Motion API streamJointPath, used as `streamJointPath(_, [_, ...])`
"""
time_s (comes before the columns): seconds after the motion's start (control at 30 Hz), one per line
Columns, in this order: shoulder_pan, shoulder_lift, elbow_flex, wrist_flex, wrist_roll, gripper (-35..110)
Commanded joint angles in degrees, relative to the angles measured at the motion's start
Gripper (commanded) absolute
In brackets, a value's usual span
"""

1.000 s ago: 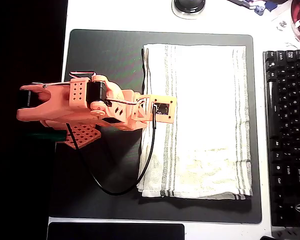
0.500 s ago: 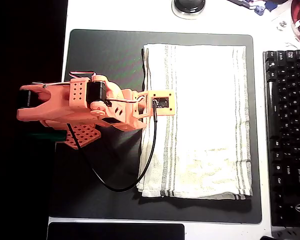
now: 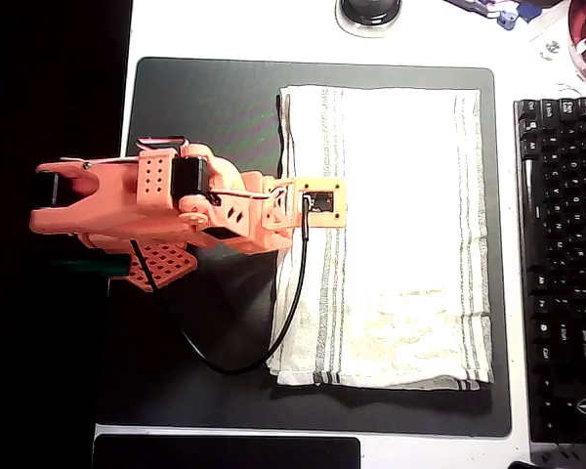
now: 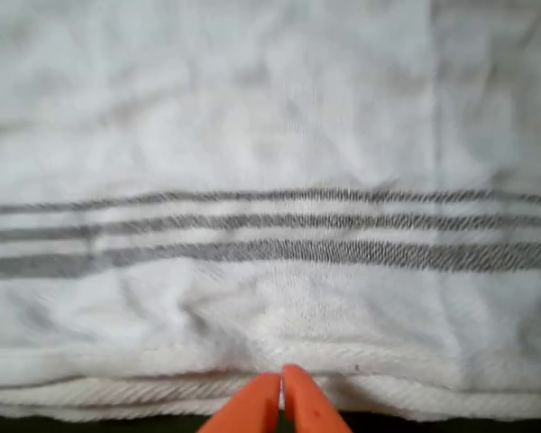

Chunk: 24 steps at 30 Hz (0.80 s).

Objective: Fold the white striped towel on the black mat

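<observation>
A: How is the gripper [image 4: 281,383] set?

B: In the wrist view its two orange fingertips [image 4: 252,408] meet at a point, closed together with nothing between them. They sit right at the near hem of the towel [image 4: 270,135], tips just over the rolled edge. From overhead the fingers are hidden under the wrist's camera board, which hangs over the towel's left border.

A: Walk me across from the left.

B: Overhead, the orange arm [image 3: 142,205] reaches in from the dark left margin, lying across the left part of the mat [image 3: 205,107]. A black cable [image 3: 244,342] loops from it down over bare mat and back up to the wrist. Above and below the arm that left strip of mat is open.

A: And the towel?

B: The towel [image 3: 400,234] lies flat on the right part of the mat, already doubled, with layered edges showing along its left side and bottom. Grey stripes run along its left and right sides. Narrow bands of bare mat frame it above, below and at the right. Its right edge stays inside the mat, near the border.

A: Beyond that?

B: A keyboard [image 3: 562,264] stands just beside the mat's right edge, on the white table [image 3: 273,29].
</observation>
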Motion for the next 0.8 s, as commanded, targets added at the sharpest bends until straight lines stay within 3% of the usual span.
streamJointPath(0.0, [-5.54, -10.99, -11.87, -4.39, 0.18, 0])
streamJointPath(0.47, [-27.16, -60.12, -42.45, -25.93, 21.62, 0])
streamJointPath(0.77, [-33.40, -87.01, -59.15, -26.72, 28.21, 9])
